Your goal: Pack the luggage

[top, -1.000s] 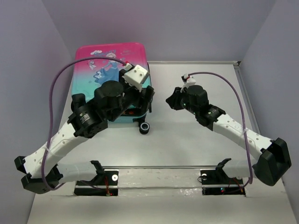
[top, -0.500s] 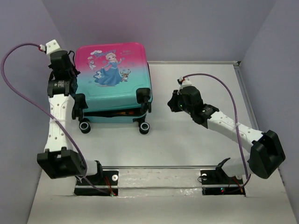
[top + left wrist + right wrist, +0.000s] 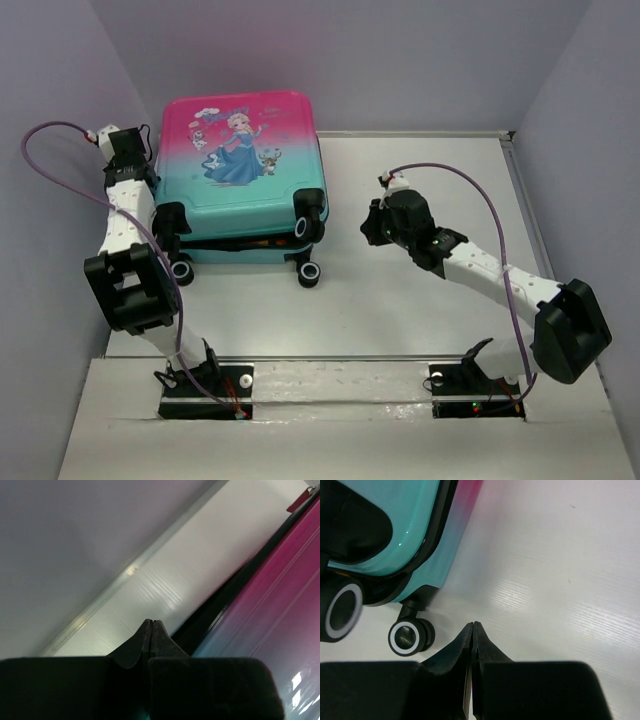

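Observation:
The luggage (image 3: 240, 180) lies flat at the back left of the table, its pink-to-teal lid up and its black wheels (image 3: 310, 272) toward me. A narrow dark gap shows between the two shells at the wheel end. My left gripper (image 3: 142, 140) is shut and holds nothing; it sits beside the case's left edge near the back corner. In the left wrist view its tips (image 3: 151, 621) meet over the bare table, the pink shell (image 3: 280, 595) to their right. My right gripper (image 3: 370, 222) is shut and holds nothing, just right of the wheel end; its tips (image 3: 473, 624) hover over the table near a wheel (image 3: 409, 637).
Purple walls enclose the table on the left, back and right; the left wall (image 3: 60, 150) stands close to my left arm. A metal rail (image 3: 410, 133) runs along the back edge. Each arm trails a purple cable (image 3: 470, 185).
My left arm has swung off the top of the luggage to its left side and folded back, and its jaws have shut. The right gripper has barely moved.

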Available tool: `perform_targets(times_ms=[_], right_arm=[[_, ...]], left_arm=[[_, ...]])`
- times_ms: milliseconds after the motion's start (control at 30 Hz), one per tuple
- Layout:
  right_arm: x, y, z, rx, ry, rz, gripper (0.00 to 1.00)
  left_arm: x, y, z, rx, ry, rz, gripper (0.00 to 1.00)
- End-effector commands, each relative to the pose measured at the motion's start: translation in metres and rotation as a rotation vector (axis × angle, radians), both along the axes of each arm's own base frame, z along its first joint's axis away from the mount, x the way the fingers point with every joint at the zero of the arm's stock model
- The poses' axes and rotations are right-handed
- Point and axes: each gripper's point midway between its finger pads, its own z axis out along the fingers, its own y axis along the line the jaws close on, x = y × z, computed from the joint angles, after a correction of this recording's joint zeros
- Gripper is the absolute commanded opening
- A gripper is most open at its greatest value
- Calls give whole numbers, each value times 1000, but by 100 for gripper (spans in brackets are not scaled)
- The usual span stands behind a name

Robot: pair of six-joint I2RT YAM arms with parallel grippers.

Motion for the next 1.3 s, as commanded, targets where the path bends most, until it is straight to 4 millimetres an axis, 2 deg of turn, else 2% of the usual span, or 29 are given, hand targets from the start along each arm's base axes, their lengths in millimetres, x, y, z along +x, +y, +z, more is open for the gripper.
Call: perform_targets(times_ms=[0,100,200,233,333,367,433,467,500,533,567,633,667,700,733,833,867,900,933,967,1000,1033,1067,1100,1133,1167,1200,1233,1267], right_arm=[[4,-1,26,36,-82,6,7],[4,0,26,44,-78,4,7],[3,-4,35,67,-91,-4,7],[1,-6,41,76,-105,-5,7],[1,-17,48,83,-125,-30,7],[3,-25,52,86,-132,-51,7],[3,-36,51,74,-129,-73,7],[3,-41,50,69,-128,-83,7],[3,-52,53,66,-130,-110,7],[3,-57,54,68,-134,-121,7],[1,-68,57,69,-137,-139,7],[0,-77,58,66,-137,-160,7],[-1,-78,61,67,-141,-161,7],[-3,-86,61,59,-139,-183,7],[-2,-92,61,53,-137,-204,7],[-3,-107,53,25,-117,-264,7],[-3,-112,51,21,-114,-281,7],[-5,-114,48,16,-102,-289,7],[-7,-118,52,20,-116,-306,7],[-9,-120,53,24,-118,-312,7],[-10,-123,53,25,-117,-327,7],[-12,-124,57,30,-128,-331,13],[-12,-125,61,34,-137,-335,13],[-11,-126,65,33,-146,-343,19],[-6,-129,73,22,-162,-363,44],[-1,-132,78,16,-167,-373,61],[2,-129,82,4,-173,-354,74],[3,-119,86,21,-167,-305,89],[9,-117,91,32,-167,-291,94]], left_arm=[[-6,-9,-29,-30,27,-25,6],[-4,-31,-68,-105,118,-125,6],[-10,-41,-107,-120,243,-145,6],[-10,-56,-118,-116,281,-187,6],[-12,-95,-133,-103,335,-272,6],[-10,-125,-135,-117,335,-338,6],[-16,-162,-143,-209,310,-442,6],[-17,-191,-133,-232,273,-510,6],[-17,-208,-128,-272,228,-536,6],[-27,-229,-130,-329,228,-597,6],[-36,-255,-118,-364,195,-657,6],[-45,-277,-100,-392,144,-702,6],[-50,-285,-76,-398,82,-730,6],[-58,-296,-67,-418,61,-744,6],[-64,-299,-40,-418,-12,-759,6],[-77,-304,3,-429,-122,-754,6],[-84,-303,32,-427,-202,-762,6],[-87,-300,47,-421,-245,-754,6],[-89,-291,78,-388,-335,-718,6],[-91,-287,92,-378,-374,-703,6],[-87,-278,117,-346,-446,-666,6],[-82,-277,130,-331,-478,-665,10],[-77,-277,134,-318,-482,-662,11],[-70,-276,139,-304,-483,-659,14],[-56,-276,138,-277,-452,-657,23],[-49,-276,134,-265,-430,-654,29],[-43,-274,131,-245,-416,-646,39],[-36,-275,129,-238,-414,-654,60],[-25,-275,113,-240,-373,-655,67]])
